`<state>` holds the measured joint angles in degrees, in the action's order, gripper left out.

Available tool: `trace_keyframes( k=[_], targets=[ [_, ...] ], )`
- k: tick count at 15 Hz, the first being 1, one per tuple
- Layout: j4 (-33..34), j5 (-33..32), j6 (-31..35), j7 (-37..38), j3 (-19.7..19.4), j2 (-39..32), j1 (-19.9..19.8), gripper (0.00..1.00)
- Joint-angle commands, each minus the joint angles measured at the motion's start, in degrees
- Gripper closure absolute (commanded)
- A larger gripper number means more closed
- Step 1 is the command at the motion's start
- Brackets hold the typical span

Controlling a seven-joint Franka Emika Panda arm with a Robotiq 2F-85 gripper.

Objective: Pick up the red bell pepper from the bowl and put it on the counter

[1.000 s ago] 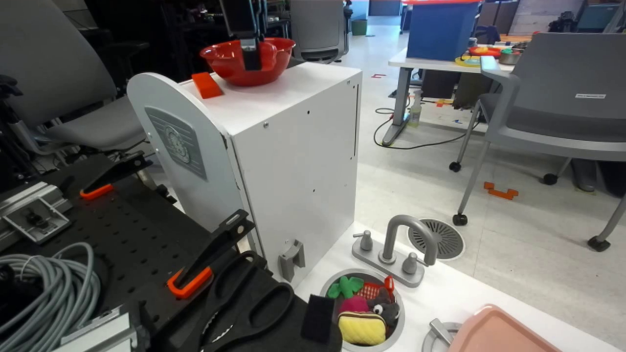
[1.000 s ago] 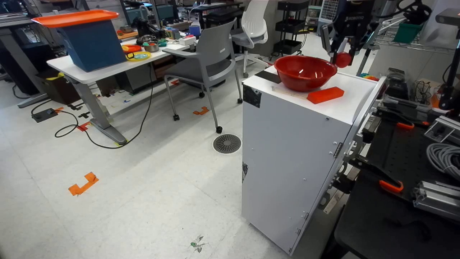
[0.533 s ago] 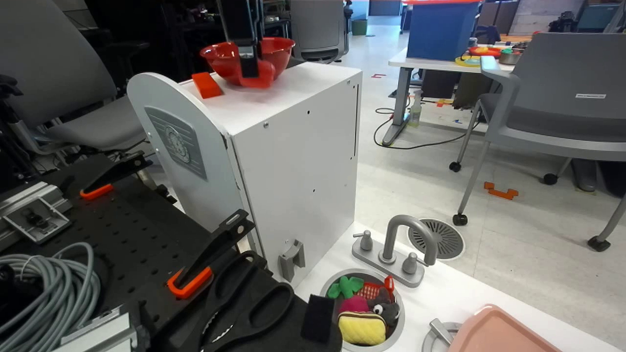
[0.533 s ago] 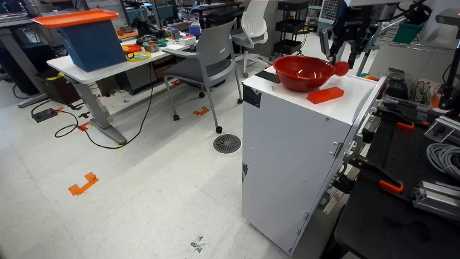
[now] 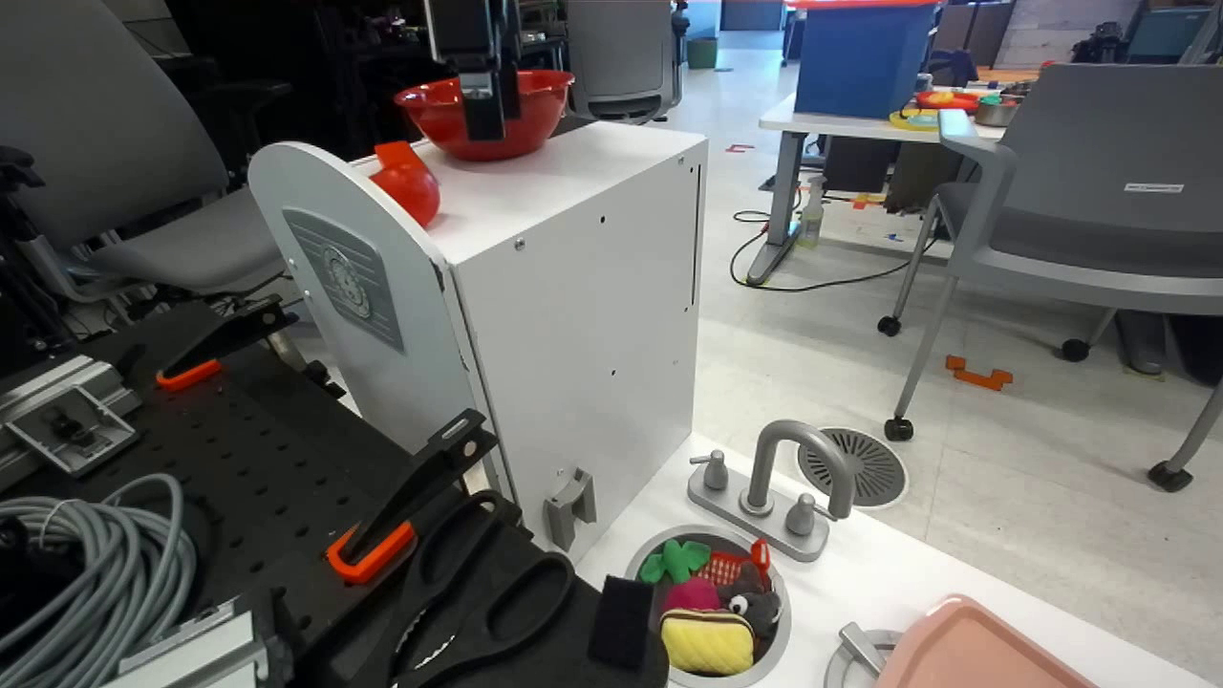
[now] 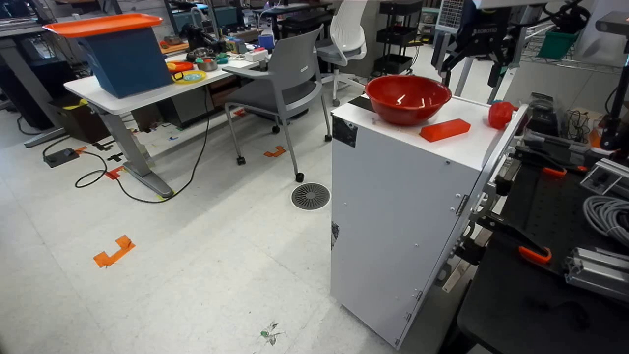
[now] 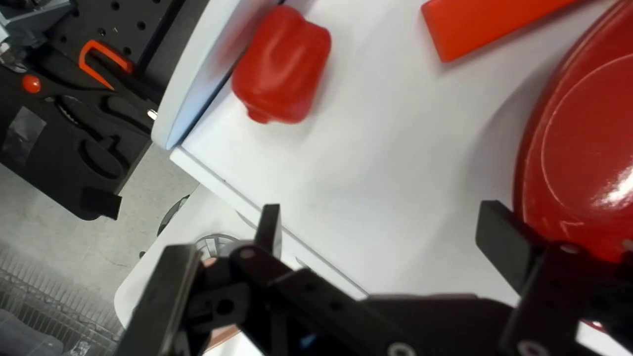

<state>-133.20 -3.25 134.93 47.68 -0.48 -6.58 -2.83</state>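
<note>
Pepper (image 7: 282,66), glossy, lobed and red, lies on the counter (image 7: 395,148), the end effector (image 7: 383,237) spread wide.

Orange bar-shaped block (image 6: 444,130): lying flat
Round grey-rimmed sink (image 5: 784,612): quilted yellow toy (image 5: 707,642), green leafy piece (image 5: 676,561)
Black perforated worktop (image 5: 258,516): coiled grey cable (image 5: 153,549), black scissors (image 5: 473,650)

wrist view: bowl (image 7: 586,143) cut off right | pepper (image 5: 417,189): seemingly part-hidden in an exterior view
</note>
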Motion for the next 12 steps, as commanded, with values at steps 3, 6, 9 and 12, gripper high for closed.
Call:
trace_keyframes(
  k=[3,6,9,12],
  targets=[
    [-0.2,0.8,0.8,-2.7,-1.1,0.3,0.9,0.0],
    [-0.2,0.7,0.6,-3.7,-1.2,0.5,0.9,0.0],
    [-1.0,-0.5,0.1,-3.8,-1.2,2.5,1.3,0.0],
    [-2.9,-3.3,0.1,-4.1,-1.0,6.0,1.6,0.0]
  ],
)
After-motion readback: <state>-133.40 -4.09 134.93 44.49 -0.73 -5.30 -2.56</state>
